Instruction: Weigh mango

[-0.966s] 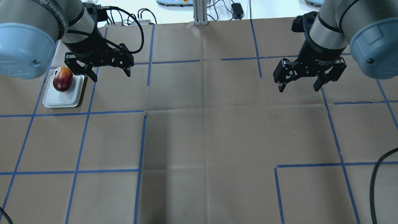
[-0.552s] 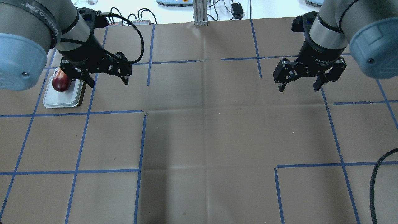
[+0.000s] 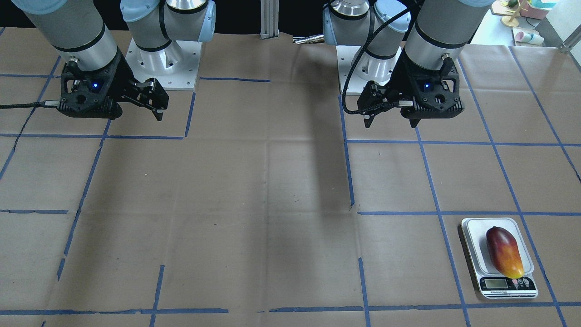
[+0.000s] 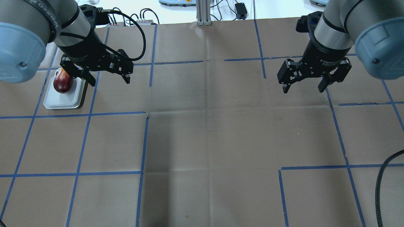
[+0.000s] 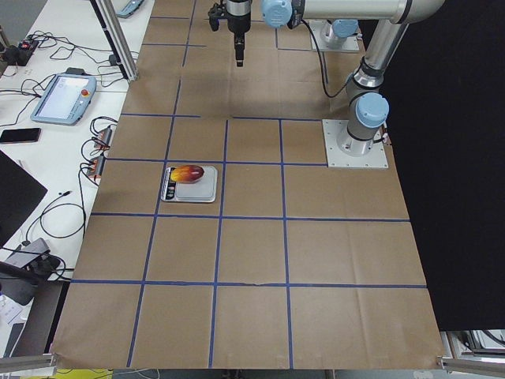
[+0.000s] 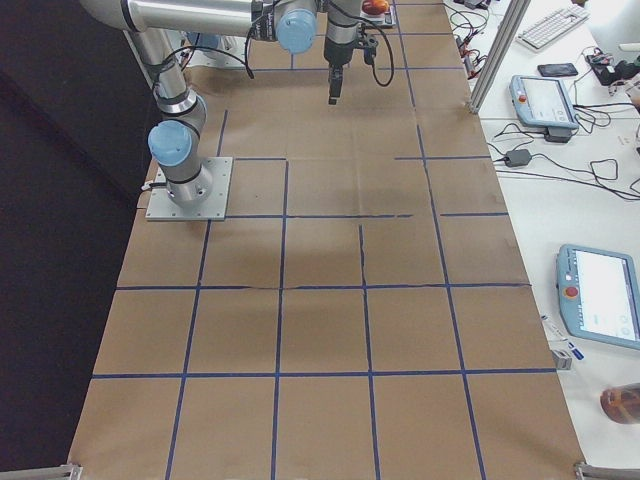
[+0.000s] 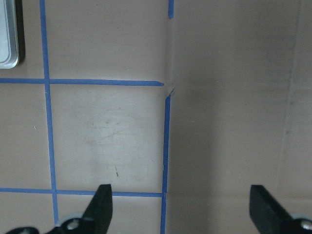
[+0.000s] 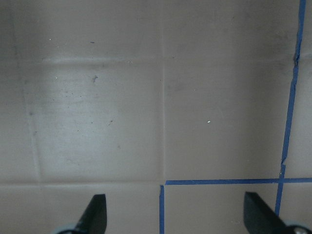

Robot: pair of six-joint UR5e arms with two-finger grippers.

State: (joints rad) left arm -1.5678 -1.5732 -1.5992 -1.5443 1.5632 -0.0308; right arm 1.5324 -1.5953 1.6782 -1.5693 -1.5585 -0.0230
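Brown paper (image 3: 272,204) gridded with blue tape (image 3: 347,172) covers the table. Nearest the operators' side, the mango (image 3: 504,252) lies on the scale (image 3: 471,231), yellow tip by the display. Farther back, the left gripper (image 4: 109,82) and the right gripper (image 4: 303,91) hover with fingers spread, both empty.

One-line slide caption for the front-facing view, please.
Red-to-yellow glossy mango resting on white kitchen scale; left gripper and right gripper open, away from it.

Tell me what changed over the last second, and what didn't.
Only the left gripper moved. It slid a little down and to the left in the overhead view, open and empty throughout, and now hides slightly more of the mango. Nothing was gripped or released. The mango stayed lying on the scale, and the right gripper kept its place, open.
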